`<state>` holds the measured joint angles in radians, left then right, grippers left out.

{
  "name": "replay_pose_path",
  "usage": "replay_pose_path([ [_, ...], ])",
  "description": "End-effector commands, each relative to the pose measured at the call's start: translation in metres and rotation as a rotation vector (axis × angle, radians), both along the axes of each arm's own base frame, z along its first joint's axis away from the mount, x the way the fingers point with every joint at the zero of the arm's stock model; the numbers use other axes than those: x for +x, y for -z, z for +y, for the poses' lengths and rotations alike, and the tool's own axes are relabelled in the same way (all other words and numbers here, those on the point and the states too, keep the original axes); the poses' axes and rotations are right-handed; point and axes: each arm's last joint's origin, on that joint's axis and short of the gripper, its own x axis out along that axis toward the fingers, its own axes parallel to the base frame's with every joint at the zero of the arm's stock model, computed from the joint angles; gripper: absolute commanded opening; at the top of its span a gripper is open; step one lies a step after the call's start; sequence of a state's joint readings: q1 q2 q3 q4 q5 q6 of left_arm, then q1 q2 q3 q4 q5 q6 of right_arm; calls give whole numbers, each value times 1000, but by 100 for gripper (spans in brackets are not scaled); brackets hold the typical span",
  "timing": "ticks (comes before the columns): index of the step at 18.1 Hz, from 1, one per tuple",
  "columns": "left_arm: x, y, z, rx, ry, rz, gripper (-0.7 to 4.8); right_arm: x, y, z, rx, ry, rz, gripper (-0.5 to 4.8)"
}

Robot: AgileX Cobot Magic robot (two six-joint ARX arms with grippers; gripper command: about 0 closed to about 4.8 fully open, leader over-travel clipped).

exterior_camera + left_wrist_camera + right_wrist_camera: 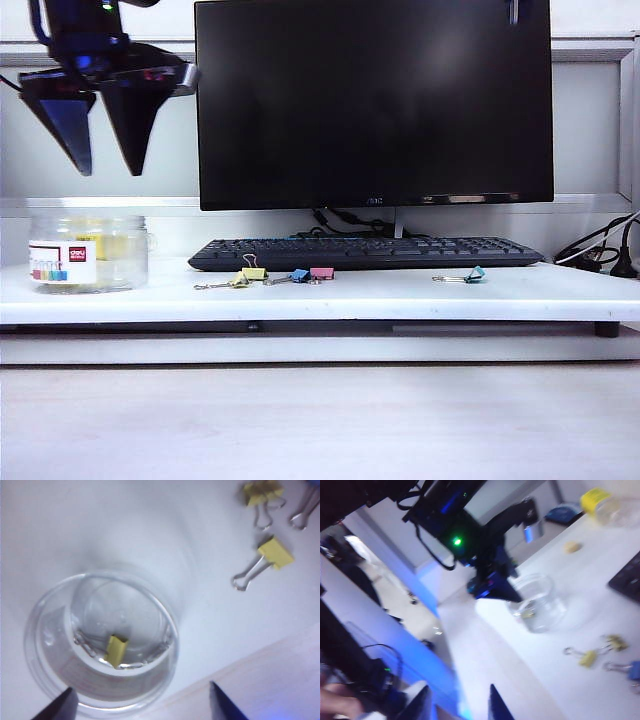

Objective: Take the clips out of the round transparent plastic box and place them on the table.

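The left gripper [103,172] hangs in the upper left of the exterior view, high above the table [400,295], its two dark fingers pointing down and spread wide with nothing between them. Its own wrist view shows the same fingertips [60,706] apart, empty, over the open mouth of the round transparent plastic box [50,645].

Directly beneath it, at the left end of the table in the exterior view, the round transparent plastic box [128,262] stands upright with no lid, its white label with a red logo facing the camera. Inside, the left wrist view shows one pale-yellow clip [116,650] lying on the bottom against the wall, with silver wire handles curving along the wall beside it; whether further clips lie there I cannot tell.

To the right of the box, in front of the black keyboard [365,252], two yellow clips [247,274] lie on the table close together, then a blue clip [299,275] and a pink clip [322,272] touching each other, and farther right, well apart, a teal clip [472,275]. A black monitor [375,100] stands behind the keyboard.

The right gripper [457,700] is outside the exterior view; its wrist view shows its two finger tips at the lower edge, parted and holding nothing, well away from the box [537,605].
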<state>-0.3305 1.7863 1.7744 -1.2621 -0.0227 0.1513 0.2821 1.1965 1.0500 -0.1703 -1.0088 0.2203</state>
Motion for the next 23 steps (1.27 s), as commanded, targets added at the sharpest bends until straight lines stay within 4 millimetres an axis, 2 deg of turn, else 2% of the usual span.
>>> replay_pose_path([
  [1,-1,-2,0,-28,6,-1,350,-4,-6,-2,-110,65,-47,151],
  [8,3,6,-2,-28,22,28,344,-5,-10,-3,-173,110,-53,154],
  [10,7,14,-2,-3,20,56,344,-6,-21,-1,-162,107,-82,153],
  [13,8,15,4,42,-4,55,341,-8,-29,1,-153,101,-104,153],
  [19,13,16,26,38,-72,73,340,-8,-29,1,-153,101,-103,153],
  [20,15,18,28,22,-75,80,276,-8,-29,1,-153,101,-103,153],
  [21,17,20,28,21,-74,91,237,-8,-29,1,-153,100,-102,153],
  [23,18,22,28,24,-74,96,237,-8,-28,1,-154,100,-101,153],
])
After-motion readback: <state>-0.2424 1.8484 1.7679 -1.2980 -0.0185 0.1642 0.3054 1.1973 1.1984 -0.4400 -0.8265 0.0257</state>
